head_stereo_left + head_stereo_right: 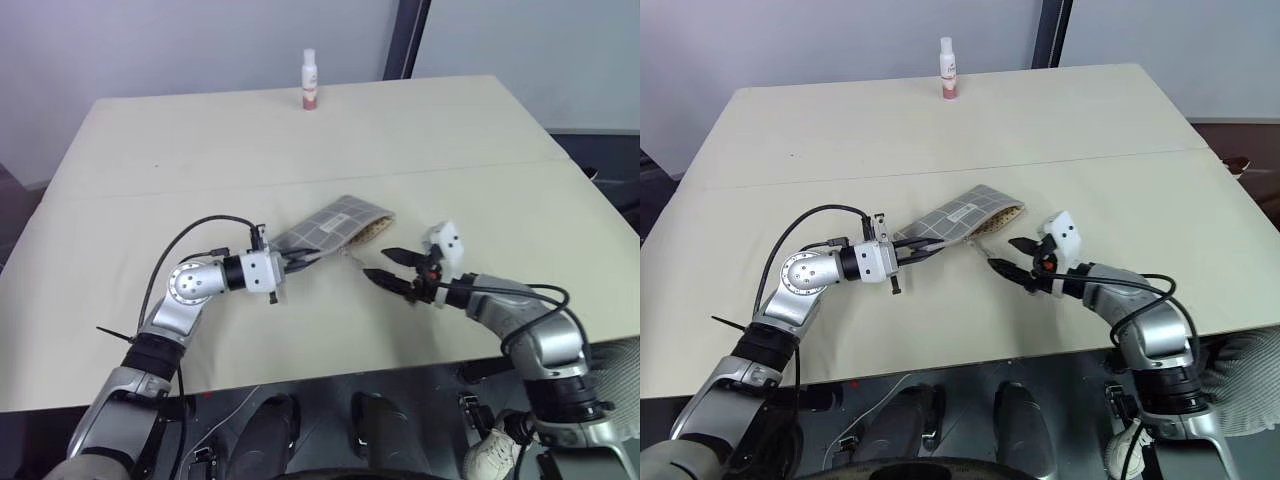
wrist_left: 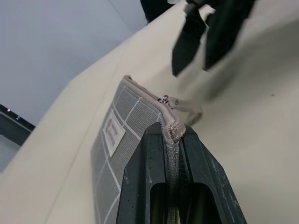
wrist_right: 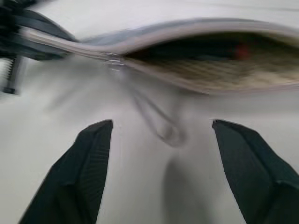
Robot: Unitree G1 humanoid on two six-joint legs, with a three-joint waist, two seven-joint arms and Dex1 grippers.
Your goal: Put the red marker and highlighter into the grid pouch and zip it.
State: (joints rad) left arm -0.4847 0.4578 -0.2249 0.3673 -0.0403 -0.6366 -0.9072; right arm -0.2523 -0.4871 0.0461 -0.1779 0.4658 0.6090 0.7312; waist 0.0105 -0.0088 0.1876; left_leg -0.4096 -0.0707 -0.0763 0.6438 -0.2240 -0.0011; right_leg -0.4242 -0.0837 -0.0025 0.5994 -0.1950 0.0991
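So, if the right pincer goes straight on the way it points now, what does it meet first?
Probably the zipper pull hanging at the grid pouch, then the pouch's open mouth just behind it. The right pincer is open and aims at that spot; the depth between them is hard to judge.

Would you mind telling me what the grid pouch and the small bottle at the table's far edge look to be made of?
Grid pouch: probably matte woven fabric; it sags softly from the left fingers. Bottle: likely smooth white plastic, though it is too small to be sure.
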